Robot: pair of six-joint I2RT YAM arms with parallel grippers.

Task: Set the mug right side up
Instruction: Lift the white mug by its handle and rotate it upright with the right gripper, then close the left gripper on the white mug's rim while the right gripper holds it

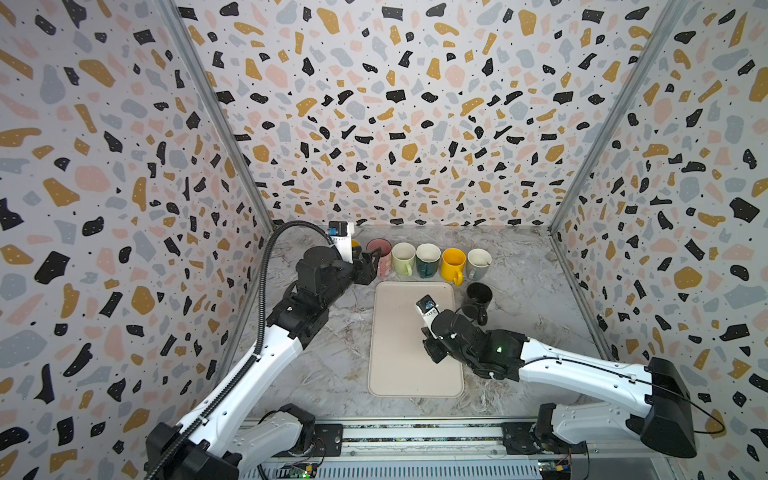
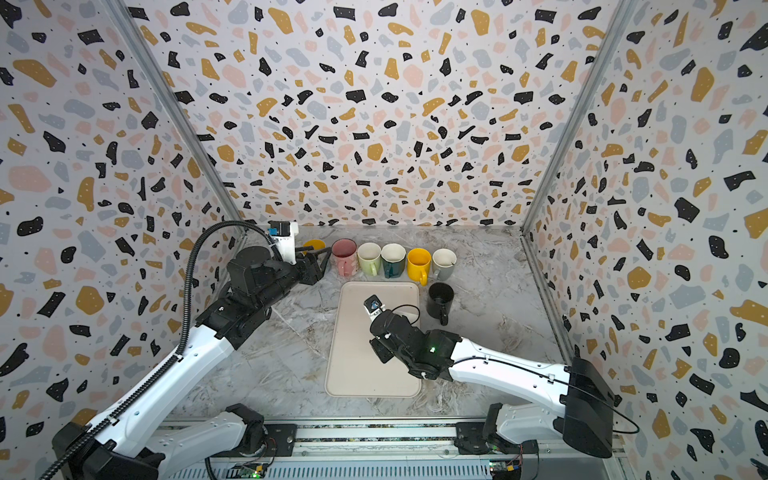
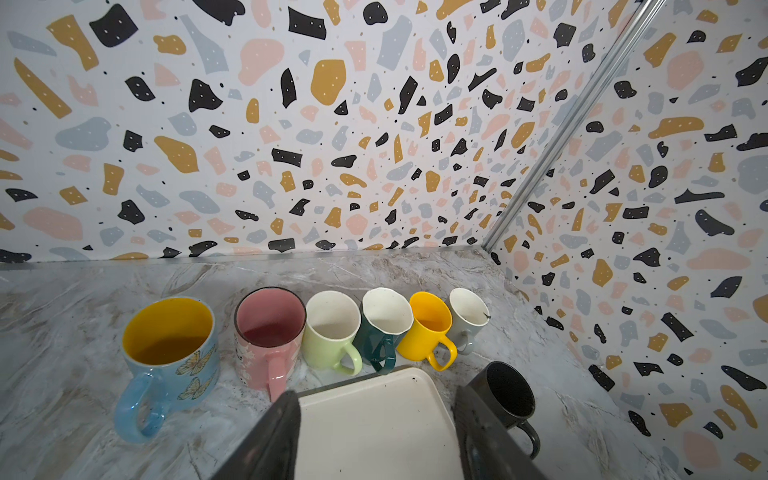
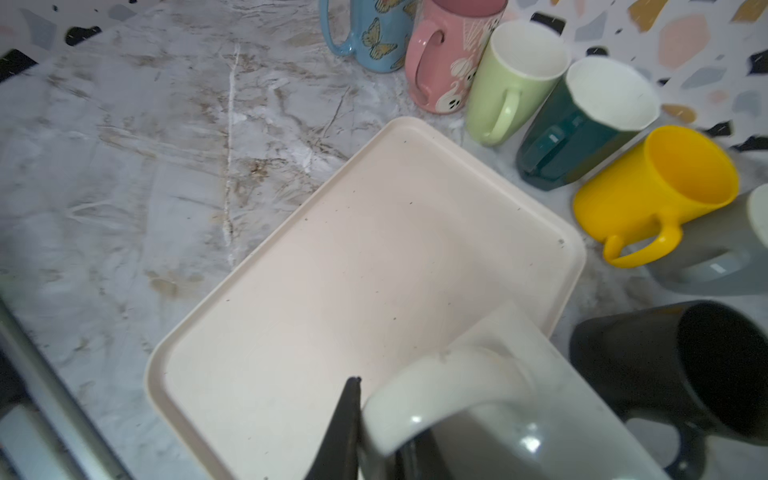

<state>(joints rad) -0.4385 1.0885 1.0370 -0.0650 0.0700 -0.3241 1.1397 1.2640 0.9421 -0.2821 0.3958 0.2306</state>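
Mug (image 4: pixel 552 399): white, held over the tray (image 4: pixel 291 316) at its 1 o'clock corner.
Right gripper (image 4: pixel 390 415): pinched on its handle (image 4: pixel 432 399), likely for swinging it upright.
Left gripper (image 3: pixel 378 392): half-wide, empty, idling at 11 o'clock.

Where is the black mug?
In both top views the black mug stands upright on the table, just right of the tray's far corner, in front of the grey mug.

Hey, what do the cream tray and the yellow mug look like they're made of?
Cream tray: probably plastic, matte; no sharp reflections, thin moulded rim with rounded corners. Yellow mug: likely glazed ceramic, smooth with a soft sheen on wall and handle; coloured plastic cannot be ruled out.
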